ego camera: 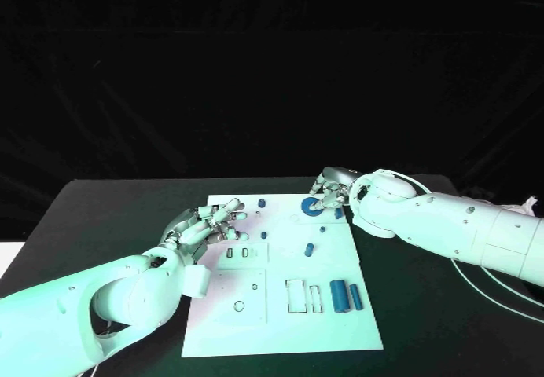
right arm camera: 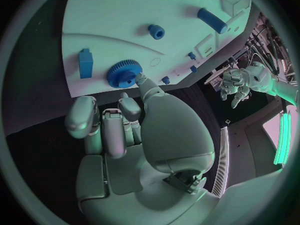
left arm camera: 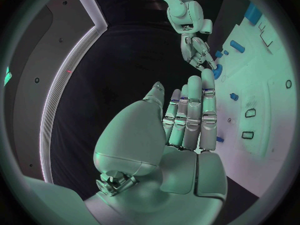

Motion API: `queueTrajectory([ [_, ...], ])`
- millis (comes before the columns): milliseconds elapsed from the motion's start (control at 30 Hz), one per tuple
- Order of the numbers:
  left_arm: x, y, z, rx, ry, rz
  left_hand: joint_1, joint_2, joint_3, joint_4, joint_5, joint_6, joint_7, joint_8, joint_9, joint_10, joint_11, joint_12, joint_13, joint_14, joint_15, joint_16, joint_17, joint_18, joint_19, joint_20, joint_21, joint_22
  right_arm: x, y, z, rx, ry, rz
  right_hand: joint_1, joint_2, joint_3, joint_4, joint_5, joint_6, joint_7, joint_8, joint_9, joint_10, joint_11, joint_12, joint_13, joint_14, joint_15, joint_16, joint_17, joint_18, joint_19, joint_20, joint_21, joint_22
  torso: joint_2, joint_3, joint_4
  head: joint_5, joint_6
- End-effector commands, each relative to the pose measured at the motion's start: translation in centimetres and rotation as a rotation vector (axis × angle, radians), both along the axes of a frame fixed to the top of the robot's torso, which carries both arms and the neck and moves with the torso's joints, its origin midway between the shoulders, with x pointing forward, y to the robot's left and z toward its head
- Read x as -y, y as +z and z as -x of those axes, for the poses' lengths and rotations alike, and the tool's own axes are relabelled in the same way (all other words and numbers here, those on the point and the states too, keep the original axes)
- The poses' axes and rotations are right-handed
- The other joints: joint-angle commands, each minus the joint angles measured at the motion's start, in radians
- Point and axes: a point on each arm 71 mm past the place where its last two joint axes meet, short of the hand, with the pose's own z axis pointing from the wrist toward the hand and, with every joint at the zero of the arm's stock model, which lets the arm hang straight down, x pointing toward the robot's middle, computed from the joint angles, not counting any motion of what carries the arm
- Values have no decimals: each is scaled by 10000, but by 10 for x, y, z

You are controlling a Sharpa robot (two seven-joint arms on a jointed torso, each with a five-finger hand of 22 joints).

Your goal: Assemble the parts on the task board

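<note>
The white task board [ego camera: 277,314] lies in the middle of the black table. A blue gear [ego camera: 310,206] [right arm camera: 125,74] [left arm camera: 217,71] sits flat near the board's far edge. My right hand [ego camera: 330,190] [right arm camera: 119,130] [left arm camera: 199,52] hovers just behind it; one fingertip [right arm camera: 140,78] touches the gear's rim while the other fingers are curled in, holding nothing. My left hand [ego camera: 210,225] [left arm camera: 187,117] reaches over the board's far left corner with fingers straight and nothing in them. A blue block [right arm camera: 85,62] lies beside the gear.
Small blue pieces [ego camera: 262,203] [ego camera: 308,250] are scattered over the board's far half. Two blue cylinders [ego camera: 338,295] [ego camera: 354,296] lie near its right edge, next to several outlined slots [ego camera: 295,295]. Bare black table surrounds the board.
</note>
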Motion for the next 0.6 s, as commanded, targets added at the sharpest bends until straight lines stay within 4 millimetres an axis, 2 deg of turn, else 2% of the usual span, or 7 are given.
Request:
queueTrajectory([
  [33,2,1,0,37,-174,132,48,70,29,-48,57,-77,-25,44,0,-73,-30,67,13,-53,4,40,13,13,-86,-7,46,9,2,-2,-2,7,-84,399,48,132,-11,0,66,32,-36,81,14,105,-9,110,91,631,88,75,74,-69,42,35,79,67,2,-1,-23,70,-16],
  [167,2,1,0,19,-172,120,48,70,29,-48,57,-77,-25,44,0,-73,-30,67,13,-53,4,40,13,13,-86,-7,46,9,0,-4,-4,-45,-120,461,92,182,13,-1,80,59,-37,105,18,151,-11,192,192,645,87,122,153,-84,81,35,129,155,-2,13,-35,110,-19],
  [300,3,1,0,7,-194,125,48,70,29,-48,57,-77,-25,44,0,-73,-30,67,13,-53,4,40,13,13,-86,-7,46,9,-2,-6,-3,-172,-44,523,107,203,18,5,84,104,-41,136,25,209,-13,292,307,650,87,142,181,-89,93,34,150,187,-6,7,-3,81,-54],
  [600,2,0,-1,-13,-181,107,48,70,29,-48,57,-77,-25,44,0,-73,-30,67,13,-53,4,40,13,13,-86,-7,46,9,-4,-10,-2,-459,273,661,97,220,-6,46,58,277,-69,265,56,331,-32,528,585,665,76,221,302,-103,123,29,214,281,-8,-4,-28,86,-80],
])
